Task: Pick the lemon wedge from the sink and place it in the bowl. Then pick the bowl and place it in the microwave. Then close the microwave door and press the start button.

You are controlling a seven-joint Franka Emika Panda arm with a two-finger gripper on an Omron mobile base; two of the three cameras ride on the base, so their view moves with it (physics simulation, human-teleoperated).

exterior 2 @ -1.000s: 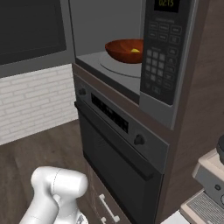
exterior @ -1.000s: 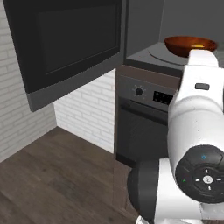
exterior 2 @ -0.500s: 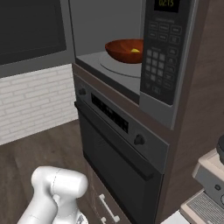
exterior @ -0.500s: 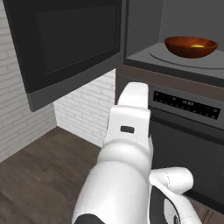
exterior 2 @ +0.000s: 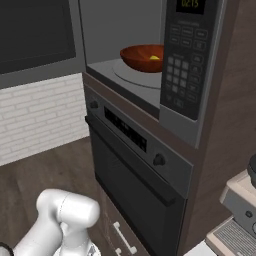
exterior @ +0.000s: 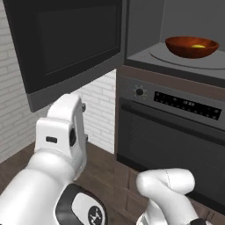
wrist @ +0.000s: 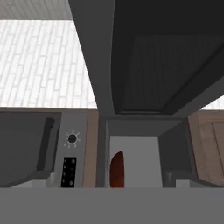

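Observation:
The reddish-brown bowl [exterior: 191, 46] [exterior 2: 142, 57] sits on the turntable inside the open microwave [exterior 2: 125, 30], with the yellow lemon wedge [exterior: 198, 45] [exterior 2: 155, 58] lying in it. The microwave door [exterior: 66, 44] [exterior 2: 35, 30] hangs swung out to the left. In the rolled hand view, the door [wrist: 166, 65] looms close above, and the bowl [wrist: 117, 169] shows as a red sliver in the cavity. My gripper [wrist: 109, 178] is open with nothing between its fingers [wrist: 41, 177], out in front of the door and the cavity. The sink is out of view.
The microwave's keypad panel [exterior 2: 182, 65] stands right of the cavity. Below it is the oven [exterior: 176, 145] [exterior 2: 135, 170] with a knob [exterior: 139, 92] and display strip. A white brick wall [exterior: 101, 101] lies left, wood floor [exterior 2: 40, 175] below, an appliance [exterior 2: 240, 210] at far right.
In the left base view my arm has swung from the right side across to the lower left, uncovering the bowl and the oven. The right base view is unchanged.

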